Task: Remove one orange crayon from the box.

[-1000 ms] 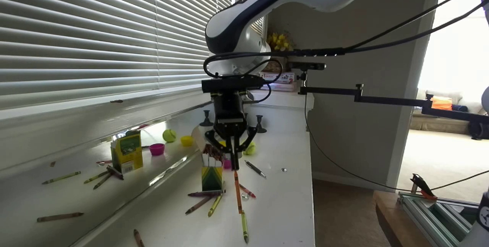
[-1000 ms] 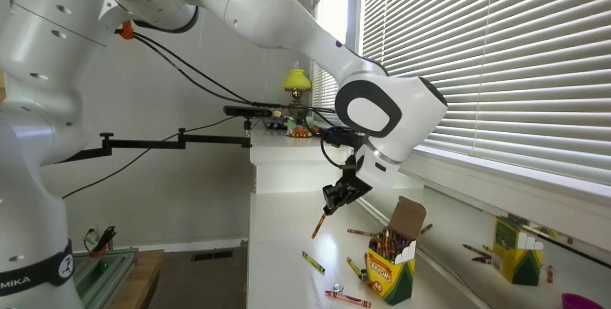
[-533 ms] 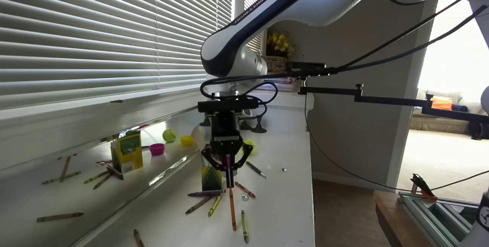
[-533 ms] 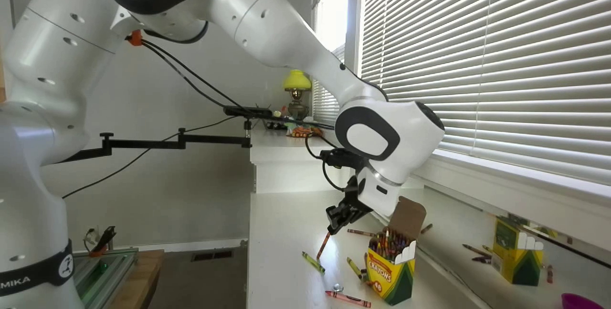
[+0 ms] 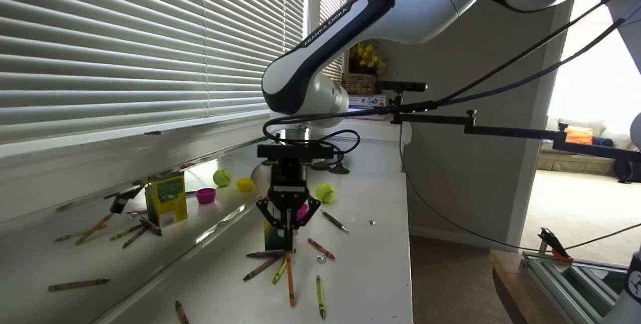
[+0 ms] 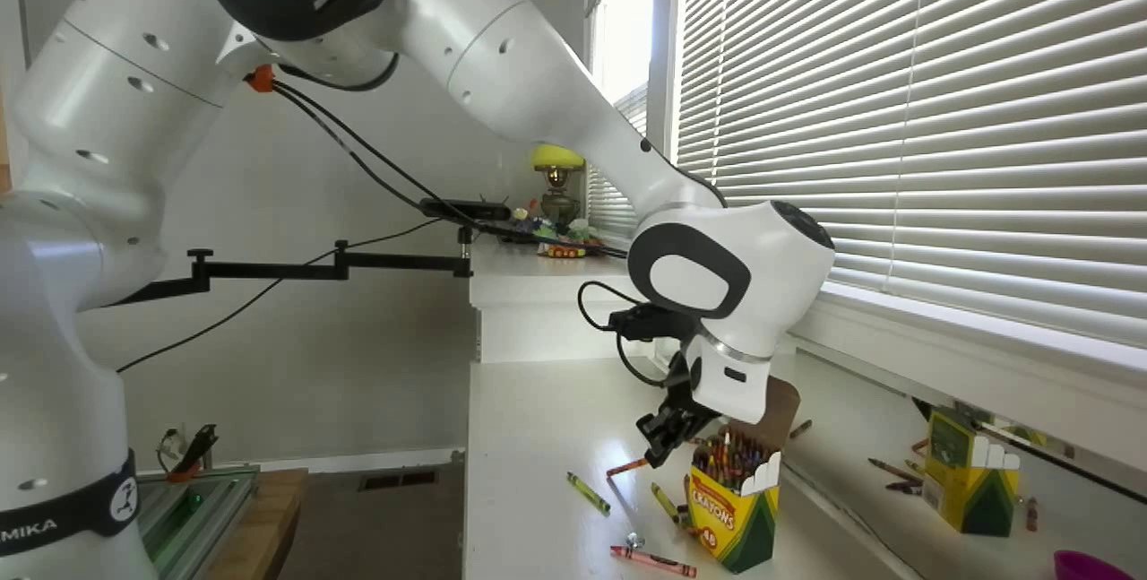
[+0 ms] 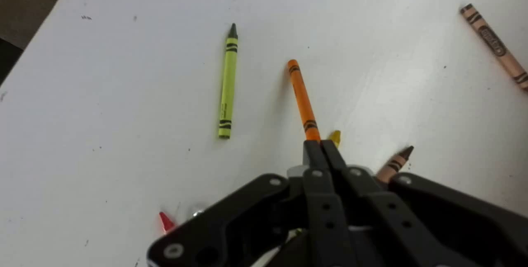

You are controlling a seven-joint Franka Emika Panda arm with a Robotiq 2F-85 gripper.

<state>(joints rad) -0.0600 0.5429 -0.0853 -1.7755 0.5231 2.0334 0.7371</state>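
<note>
In an exterior view, the gripper partly hid the box. It clamped the orange crayon, concealing one end; black bands marked the exposed barrel.

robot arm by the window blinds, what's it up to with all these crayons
The robot arm has its gripper shut on one end of an orange crayon, which is outside the crayon box. The box stands upright and open nearby, with many crayons inside. A yellow-green crayon and others lie loose on the white surface. Whether the orange crayon's far end touches that surface is hard to tell.
</note>
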